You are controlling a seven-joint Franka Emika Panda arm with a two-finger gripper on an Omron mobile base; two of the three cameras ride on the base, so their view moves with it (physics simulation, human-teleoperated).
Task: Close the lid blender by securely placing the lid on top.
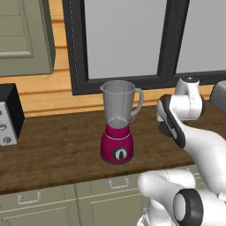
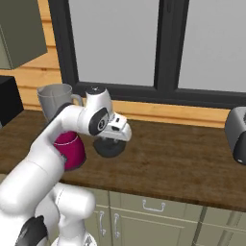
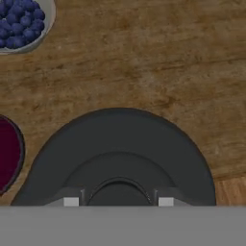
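Note:
The blender (image 1: 117, 123) stands on the wooden counter, a magenta base under a tall clear grey jar with an uncovered mouth; it also shows behind my arm (image 2: 67, 144). To its right the black round lid (image 2: 109, 148) lies low at the counter. My gripper (image 2: 111, 140) points straight down onto it. Seen from the hand, the lid (image 3: 120, 144) is very close and the gripper (image 3: 118, 202) is open, its two tips on either side of the raised centre. I cannot tell whether the lid rests on the wood or is just off it.
A bowl of blueberries (image 3: 19, 21) sits on the counter beyond the lid. A black-and-silver box appliance (image 1: 9, 114) stands at the far left, a dark grey appliance (image 2: 238, 134) at the far right. A window wall runs behind the counter (image 2: 182, 153).

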